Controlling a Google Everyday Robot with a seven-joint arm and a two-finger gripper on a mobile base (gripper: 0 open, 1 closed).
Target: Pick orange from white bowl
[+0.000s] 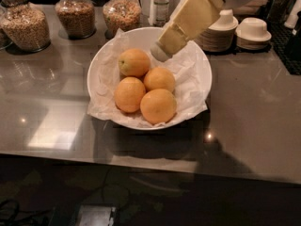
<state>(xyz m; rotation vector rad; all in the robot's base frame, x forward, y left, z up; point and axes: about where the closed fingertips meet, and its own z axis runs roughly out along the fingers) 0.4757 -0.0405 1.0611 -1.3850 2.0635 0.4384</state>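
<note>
The white bowl (96,65), lined with crumpled white paper, sits mid-counter and holds several oranges. The orange (134,61) with a pale yellowish-green patch on its left side lies at the bowl's back left. Three evenly orange ones (158,106) lie in front of it and to its right. My gripper (160,53), on a cream-coloured arm coming down from the upper right, hangs over the back of the bowl. It is just to the right of that orange and a little above it, not touching it.
Three glass jars of grains (75,13) and a bottle (161,4) stand along the back of the grey counter. Stacks of small white paper bowls (221,29) stand at the back right. The counter's front edge (150,161) runs across below the bowl.
</note>
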